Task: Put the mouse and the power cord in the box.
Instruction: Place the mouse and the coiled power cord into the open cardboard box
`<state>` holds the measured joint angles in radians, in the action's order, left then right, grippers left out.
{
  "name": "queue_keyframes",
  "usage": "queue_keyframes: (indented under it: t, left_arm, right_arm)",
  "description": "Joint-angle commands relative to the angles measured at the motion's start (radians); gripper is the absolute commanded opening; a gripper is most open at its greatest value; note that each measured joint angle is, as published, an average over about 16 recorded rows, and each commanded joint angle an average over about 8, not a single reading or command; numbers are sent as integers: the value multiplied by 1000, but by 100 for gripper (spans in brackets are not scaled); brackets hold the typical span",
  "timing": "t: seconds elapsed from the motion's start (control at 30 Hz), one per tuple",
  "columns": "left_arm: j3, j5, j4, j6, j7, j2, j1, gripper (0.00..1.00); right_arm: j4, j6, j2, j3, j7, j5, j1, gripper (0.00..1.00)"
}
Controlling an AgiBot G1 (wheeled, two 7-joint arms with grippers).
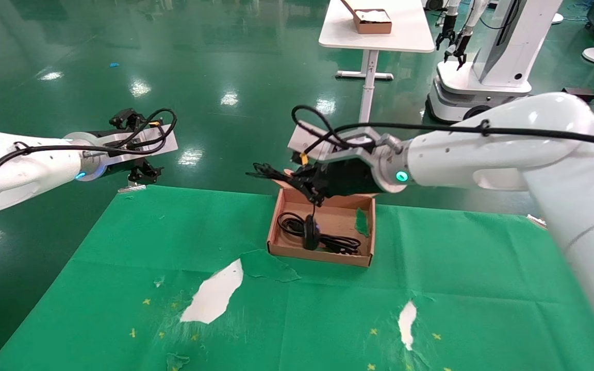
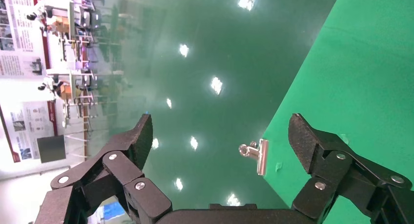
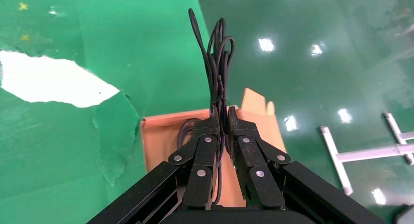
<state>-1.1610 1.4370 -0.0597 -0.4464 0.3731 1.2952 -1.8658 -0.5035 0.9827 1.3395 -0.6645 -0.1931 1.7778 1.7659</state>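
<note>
In the head view, the box (image 1: 328, 226) is seen near the far edge of the tabletop (image 1: 121, 257), about midway along it. The power cord (image 1: 289, 224) is laid in loops on the box floor. The mouse (image 1: 311, 233) is hung by its thin cable just above the box floor, over the cord; whether it touches the cord cannot be told. The right gripper (image 1: 310, 186) is held over the far rim of the box, clamped on a bunch of the mouse cable. The left gripper (image 1: 141, 175) is held off the far left corner of the tabletop, over the floor.

In the left wrist view, the left gripper (image 2: 219, 136) is shown with its fingers wide apart and nothing between them. A metal clip (image 2: 257, 154) is seen on the tabletop edge.

In the right wrist view, the right gripper (image 3: 223, 117) is shown closed on the mouse cable bundle, whose loops stick out past the fingertips. The box (image 3: 161, 136) is seen below it.
</note>
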Motion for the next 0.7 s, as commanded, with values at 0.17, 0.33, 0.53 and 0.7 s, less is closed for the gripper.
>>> queue_keyframes:
  t: [0.17, 0.33, 0.53, 0.7]
  left_arm:
    - [5, -7, 8, -1, 14, 3, -1, 100]
    - [8, -11, 15, -1, 22, 3, -3, 100]
    - [9, -13, 19, 0, 24, 3, -3, 100]
    - [9, -13, 17, -1, 23, 3, -3, 100]
  right_arm:
    - [104, -62, 31, -74, 12, -35, -3, 5]
    - [158, -124, 37, -139, -52, -21, -7, 68]
    - [174, -144, 39, -161, -64, -12, -8, 100]
    - [163, -135, 36, -150, -57, -15, -8, 100]
